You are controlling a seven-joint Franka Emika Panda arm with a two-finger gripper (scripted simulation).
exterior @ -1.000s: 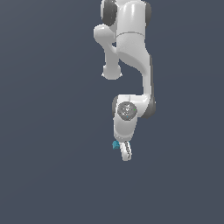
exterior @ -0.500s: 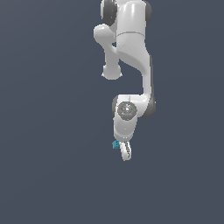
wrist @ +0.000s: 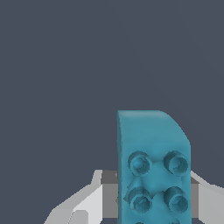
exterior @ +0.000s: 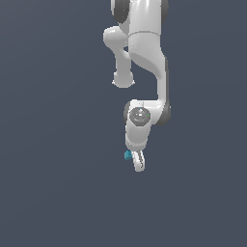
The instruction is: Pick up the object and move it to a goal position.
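Contact is evident in the wrist view: the end effector (exterior: 138, 163) is closed on the teal studded block (wrist: 153, 168), which fills the gap between the fingers (wrist: 81, 205); in the exterior view the block (exterior: 128, 155) shows just beside the fingers on that view's left. No counter edge, corner or goal marker is discernible against the uniform grey ground. In my judgement, the carry calls for steady clamping pressure and smooth, unhurried travel, since the block protrudes beyond the fingers and could pivot if jolted.
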